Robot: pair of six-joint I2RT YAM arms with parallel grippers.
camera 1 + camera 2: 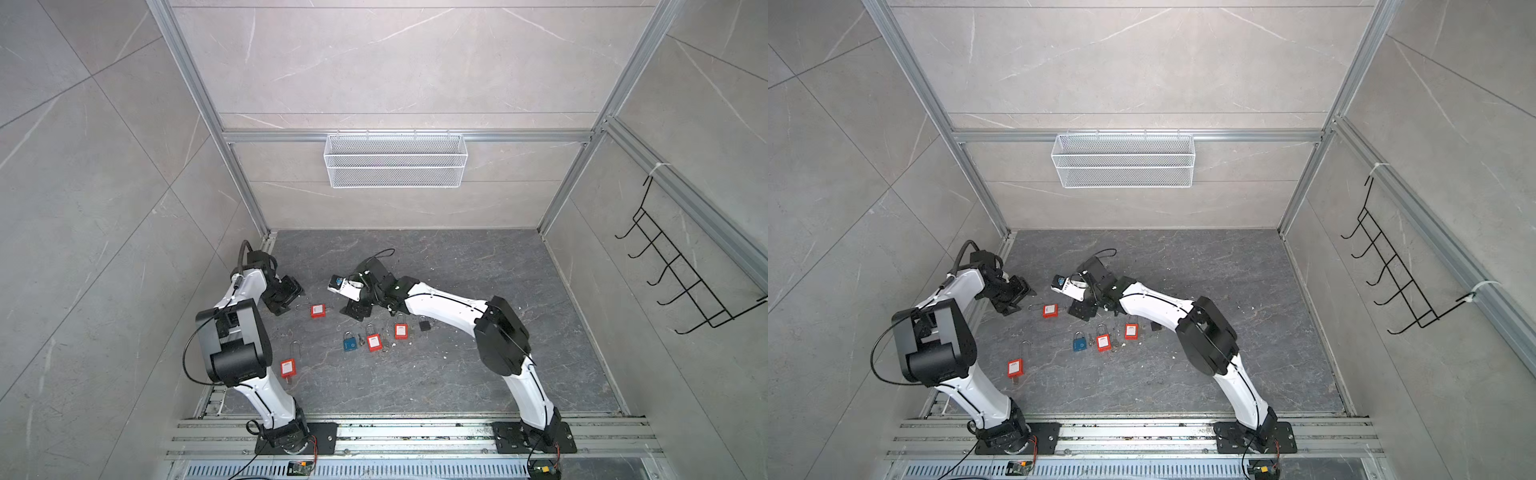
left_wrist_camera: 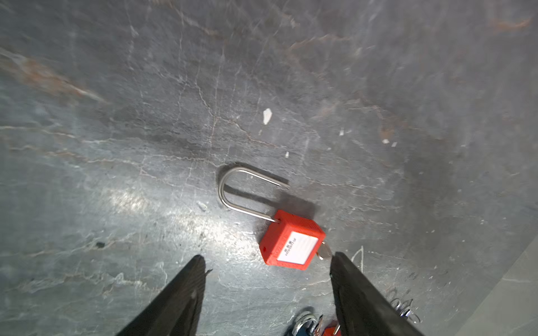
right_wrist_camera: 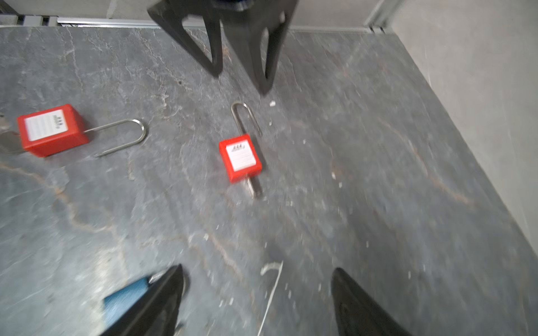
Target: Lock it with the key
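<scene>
The left gripper [image 2: 267, 256] hangs spread and empty near the red padlock [image 2: 286, 240], which lies flat on the table [image 2: 116, 145] between both grippers. Expect a light, rigid plastic body with smooth faces; pinch it across the flat sides. The metal shackle [image 2: 221, 189] stands open. The key [image 2: 323, 250] sits in the keyway and is probably thin and easily bent. The print on the white label [image 2: 297, 248] is unreadable. The right gripper [image 3: 257, 267] is likewise spread and empty.

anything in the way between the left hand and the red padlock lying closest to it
Nothing visible. The open left hand hovers close to the red padlock, which lies on bare tabletop with its shackle open and its key inserted. The blue padlock sits well aside.
</scene>
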